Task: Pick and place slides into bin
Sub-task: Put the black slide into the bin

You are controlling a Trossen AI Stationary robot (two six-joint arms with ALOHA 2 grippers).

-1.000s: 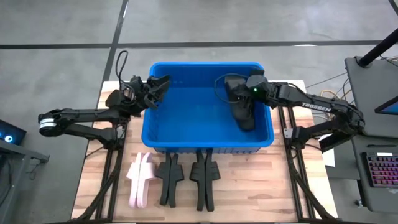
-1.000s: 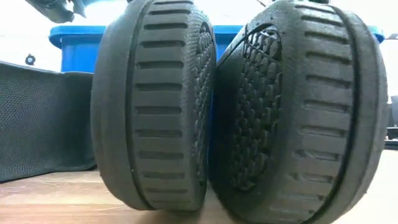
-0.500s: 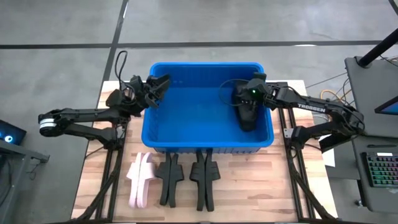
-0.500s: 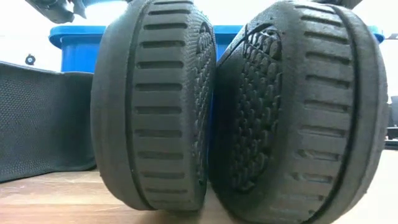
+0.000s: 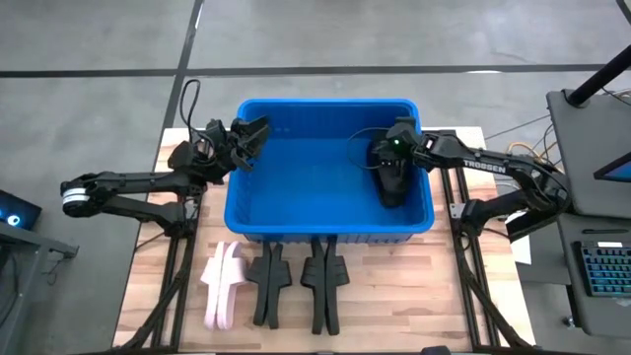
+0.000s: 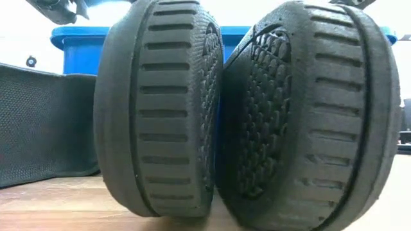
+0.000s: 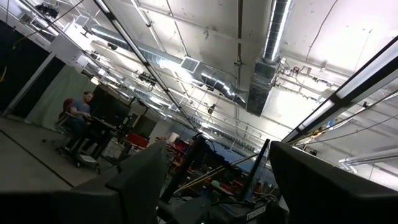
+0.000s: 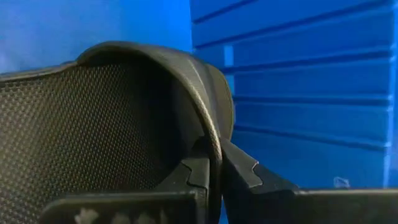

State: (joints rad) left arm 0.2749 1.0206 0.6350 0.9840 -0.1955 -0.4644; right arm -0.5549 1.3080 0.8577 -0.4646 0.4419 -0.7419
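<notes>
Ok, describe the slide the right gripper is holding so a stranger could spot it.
Find the blue bin mid-table. By its right wall, the right gripper pinches a black slide. It is the only slide inside the bin; the others stand on the table in front of the bin.

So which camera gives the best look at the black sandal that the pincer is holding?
The right wrist view: the black sandal fills it, strap pinched by the right pincer. The high view shows it small inside the blue bin; the low and left wrist views miss it.
</notes>
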